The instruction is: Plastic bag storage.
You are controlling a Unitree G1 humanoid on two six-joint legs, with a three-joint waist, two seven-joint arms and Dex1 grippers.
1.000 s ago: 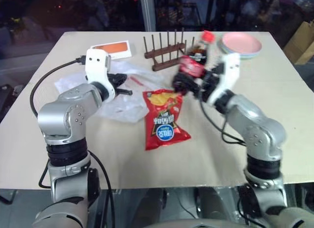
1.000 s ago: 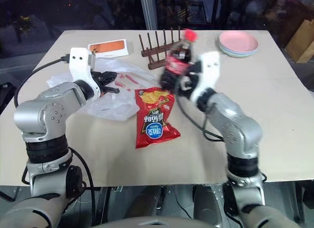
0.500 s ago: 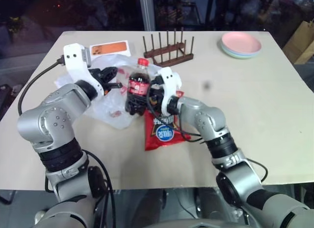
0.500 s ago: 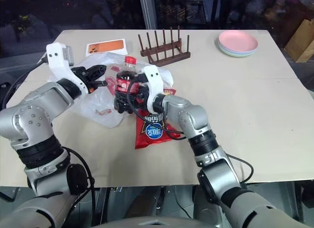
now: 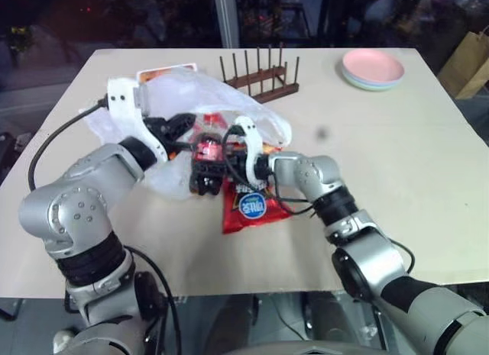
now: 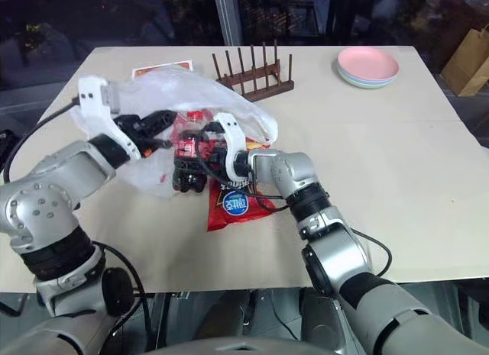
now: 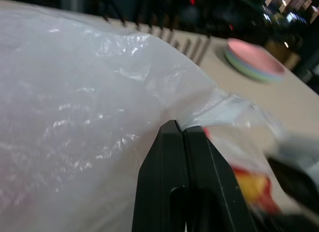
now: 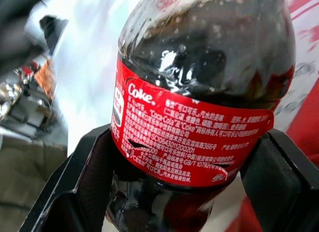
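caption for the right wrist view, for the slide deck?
Right gripper clamps a cola bottle by its red label, its fingers on both sides, the plastic bag behind.

The right gripper (image 6: 200, 158) now carries the cola bottle (image 6: 186, 160) from the frame's upper centre down into the plastic bag (image 6: 164, 95), whose mouth the left gripper (image 6: 157, 130) has lifted.

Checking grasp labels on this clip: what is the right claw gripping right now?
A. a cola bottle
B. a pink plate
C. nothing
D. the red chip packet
A. The right claw has a finger on either side of the red label of the cola bottle, at the mouth of the plastic bag; the chip packet lies flat on the table.
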